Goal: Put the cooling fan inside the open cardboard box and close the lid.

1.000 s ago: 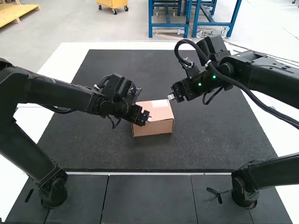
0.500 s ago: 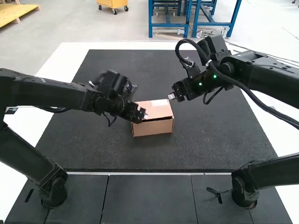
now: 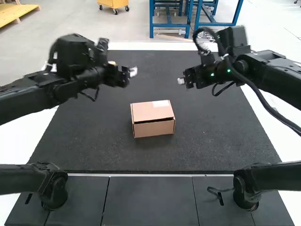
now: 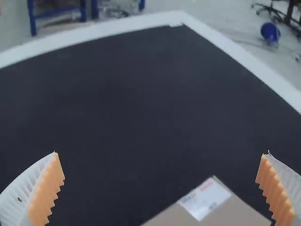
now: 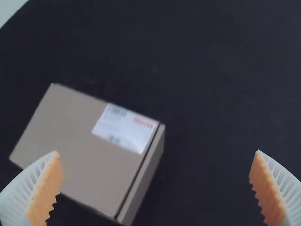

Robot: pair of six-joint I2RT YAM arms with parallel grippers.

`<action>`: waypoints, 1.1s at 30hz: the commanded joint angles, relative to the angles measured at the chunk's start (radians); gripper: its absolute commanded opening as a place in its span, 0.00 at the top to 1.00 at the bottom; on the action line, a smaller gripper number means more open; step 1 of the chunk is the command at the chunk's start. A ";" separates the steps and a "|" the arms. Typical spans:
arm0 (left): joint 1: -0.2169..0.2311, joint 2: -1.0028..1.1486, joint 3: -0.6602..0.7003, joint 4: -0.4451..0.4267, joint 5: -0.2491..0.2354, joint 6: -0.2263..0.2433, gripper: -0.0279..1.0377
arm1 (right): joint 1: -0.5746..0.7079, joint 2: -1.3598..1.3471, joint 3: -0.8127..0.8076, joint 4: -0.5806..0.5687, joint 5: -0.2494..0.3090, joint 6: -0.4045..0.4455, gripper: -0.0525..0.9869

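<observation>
The cardboard box (image 3: 153, 117) sits at the centre of the high frame on the black mat (image 3: 216, 136) that covers the bench (image 3: 19, 141). Its lid is shut flat, with a white label (image 5: 124, 128) on top. The left pincer (image 3: 128, 74) hangs to its upper left and the right pincer (image 3: 182, 81) to its upper right. Both have their fingers spread wide, hold nothing, and are well apart from the box.

The closed box (image 3: 153, 117) hides its inside, and the left wrist view's edge crops it; the left tool (image 3: 126, 74) looks blurred.

Spread end effector (image 4: 160, 162) above cardboard box (image 4: 214, 214)
</observation>
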 commanded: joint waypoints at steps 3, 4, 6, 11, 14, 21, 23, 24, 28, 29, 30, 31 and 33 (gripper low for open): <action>0.049 -0.112 -0.052 0.068 -0.129 0.045 0.07 | -0.065 -0.093 -0.039 0.069 -0.020 0.007 0.08; 0.062 -0.132 -0.066 0.091 -0.149 0.045 0.07 | -0.079 -0.103 -0.050 0.077 -0.023 0.020 0.08; 0.082 -0.167 -0.092 0.142 -0.177 0.045 0.07 | -0.103 -0.124 -0.073 0.082 -0.034 0.056 0.08; 0.245 -0.218 -0.167 0.157 -0.183 0.045 0.07 | -0.160 -0.195 -0.108 0.082 -0.038 0.073 0.08; 0.320 -0.291 -0.204 0.162 -0.177 0.060 0.07 | -0.184 -0.241 -0.151 0.117 -0.037 0.073 0.08; 0.342 -0.426 -0.336 0.283 -0.182 0.175 0.07 | -0.258 -0.360 -0.329 0.264 -0.021 0.087 0.07; 0.340 -0.448 -0.377 0.321 -0.182 0.209 0.07 | -0.287 -0.396 -0.389 0.306 -0.023 0.086 0.07; 0.340 -0.452 -0.399 0.340 -0.179 0.224 0.07 | -0.301 -0.408 -0.421 0.329 -0.023 0.086 0.07; 0.337 -0.455 -0.499 0.462 -0.156 0.239 0.07 | -0.361 -0.452 -0.549 0.422 -0.024 0.086 0.07; 0.337 -0.458 -0.519 0.479 -0.136 0.239 0.07 | -0.376 -0.465 -0.576 0.445 -0.024 0.086 0.08; 0.337 -0.463 -0.535 0.495 -0.125 0.239 0.07 | -0.393 -0.475 -0.601 0.470 -0.026 0.086 0.08; 0.337 -0.466 -0.551 0.505 -0.116 0.239 0.07 | -0.408 -0.488 -0.627 0.496 -0.029 0.086 0.08; 0.337 -0.472 -0.582 0.531 -0.097 0.239 0.07 | -0.437 -0.512 -0.677 0.543 -0.031 0.086 0.07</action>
